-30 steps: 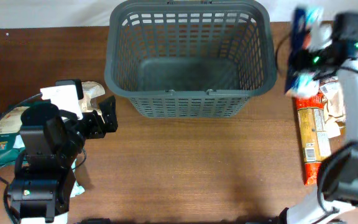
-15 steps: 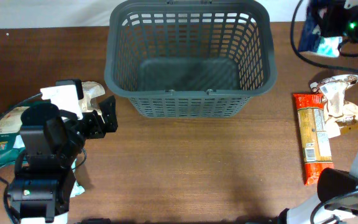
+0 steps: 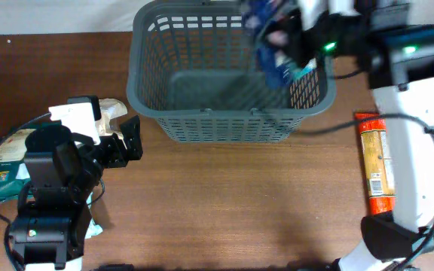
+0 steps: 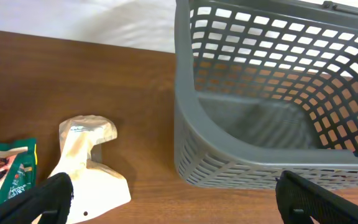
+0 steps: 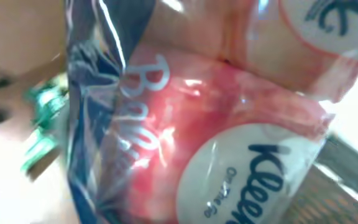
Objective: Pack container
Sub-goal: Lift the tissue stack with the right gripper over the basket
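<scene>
The container [image 3: 228, 114] is a large dark grey slotted basket at the table's far middle, also in the left wrist view [image 4: 229, 155]. My right gripper [image 3: 291, 36] hangs over its right inner side, shut on a blue and pink tissue pack [image 3: 276, 53]. That pack [image 5: 216, 124] fills the right wrist view and hides the fingers. My left gripper [image 3: 129, 140] stands open high over the table left of the basket, with its fingers [image 4: 55, 196] wide apart and nothing between them.
A white pouch [image 3: 112, 113] lies just beside the left gripper, seen too from the wrist [image 4: 89, 162]. A green snack pack [image 3: 6, 162] lies further left. A long red pack [image 3: 375, 165] lies at the right, beside the right arm.
The right arm has swung left from the table's far right corner to over the basket, carrying the tissue pack. The left arm has not moved.
</scene>
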Motion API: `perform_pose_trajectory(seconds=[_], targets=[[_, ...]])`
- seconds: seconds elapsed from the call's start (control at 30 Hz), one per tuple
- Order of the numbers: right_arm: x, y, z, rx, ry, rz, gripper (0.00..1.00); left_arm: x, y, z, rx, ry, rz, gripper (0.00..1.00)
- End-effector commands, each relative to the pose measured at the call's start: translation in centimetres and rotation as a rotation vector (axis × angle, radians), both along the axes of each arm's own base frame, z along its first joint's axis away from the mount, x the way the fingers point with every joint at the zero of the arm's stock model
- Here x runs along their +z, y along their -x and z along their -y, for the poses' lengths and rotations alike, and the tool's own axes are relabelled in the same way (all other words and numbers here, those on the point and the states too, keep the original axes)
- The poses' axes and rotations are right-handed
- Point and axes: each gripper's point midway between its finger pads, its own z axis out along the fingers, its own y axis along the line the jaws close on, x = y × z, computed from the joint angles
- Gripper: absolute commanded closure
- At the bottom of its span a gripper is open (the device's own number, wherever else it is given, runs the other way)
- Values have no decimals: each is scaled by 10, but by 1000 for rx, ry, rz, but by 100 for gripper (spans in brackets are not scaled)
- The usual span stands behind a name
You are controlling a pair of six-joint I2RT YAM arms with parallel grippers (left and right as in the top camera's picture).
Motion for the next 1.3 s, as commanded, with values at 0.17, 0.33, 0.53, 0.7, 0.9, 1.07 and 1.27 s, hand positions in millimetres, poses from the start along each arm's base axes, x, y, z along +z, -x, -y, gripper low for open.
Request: perform_pose_trajectory(seconds=[0.17, 0.33, 0.53, 0.7, 0.9, 1.07, 1.27], targets=[[-30, 46, -29, 246, 196, 41, 96, 5, 0, 1, -16, -9, 12, 1], [-52, 43, -22, 243, 262, -8, 96, 5, 0, 1, -16, -9, 12, 1], [-45, 28, -23, 227, 275, 71, 96, 5, 0, 1, -16, -9, 12, 1], [-42, 3, -18, 137, 303, 123, 96, 5, 0, 3, -23, -6, 11, 1], [-55, -25, -14, 78, 292, 103, 96, 5, 0, 3, -26, -4, 12, 1], [-86, -47, -5, 59, 309, 38, 96, 5, 0, 3, -26, -4, 12, 1], [-119, -60, -2, 59, 327, -39, 96, 5, 0, 3, -25, -4, 12, 1]])
